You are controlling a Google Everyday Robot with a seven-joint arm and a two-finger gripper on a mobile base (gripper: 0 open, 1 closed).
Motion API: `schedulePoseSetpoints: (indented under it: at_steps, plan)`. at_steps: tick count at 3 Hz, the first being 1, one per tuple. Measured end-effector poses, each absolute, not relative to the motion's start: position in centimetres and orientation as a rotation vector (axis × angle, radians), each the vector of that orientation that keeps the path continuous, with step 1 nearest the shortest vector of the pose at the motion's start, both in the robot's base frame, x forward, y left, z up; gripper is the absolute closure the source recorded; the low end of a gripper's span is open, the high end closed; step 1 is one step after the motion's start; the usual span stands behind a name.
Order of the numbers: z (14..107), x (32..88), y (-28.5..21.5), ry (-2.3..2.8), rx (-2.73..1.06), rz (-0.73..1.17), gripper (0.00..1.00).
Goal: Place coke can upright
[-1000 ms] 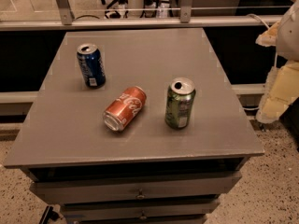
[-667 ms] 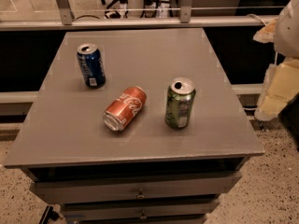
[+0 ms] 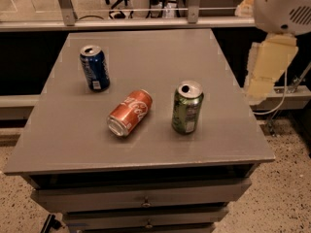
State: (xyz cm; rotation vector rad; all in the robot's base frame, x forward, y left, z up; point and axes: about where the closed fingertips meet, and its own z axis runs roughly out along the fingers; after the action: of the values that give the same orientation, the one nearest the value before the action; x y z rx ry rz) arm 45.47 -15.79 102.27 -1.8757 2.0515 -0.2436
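Note:
The coke can [image 3: 130, 113] is red-orange with white script. It lies on its side near the middle of the grey table top [image 3: 146, 52], with its silver end facing the front left. My gripper [image 3: 266, 67] hangs at the right of the view, beyond the table's right edge and well away from the coke can. It holds nothing that I can see.
A blue can [image 3: 95, 67] stands upright at the back left of the table. A green can [image 3: 187, 107] stands upright just right of the coke can. The table has drawers [image 3: 146, 198] below its front edge. Metal frame posts stand behind it.
My arm and gripper have shifted a little to the left, closer to the table's right edge. The cans have not moved.

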Motion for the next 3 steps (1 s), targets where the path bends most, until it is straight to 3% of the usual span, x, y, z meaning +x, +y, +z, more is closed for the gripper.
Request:
schedulePoseSetpoints:
  at_steps: [3]
  plan:
    - [103.6, 48.4, -7.6, 1.834, -2.064, -0.275, 0.0]
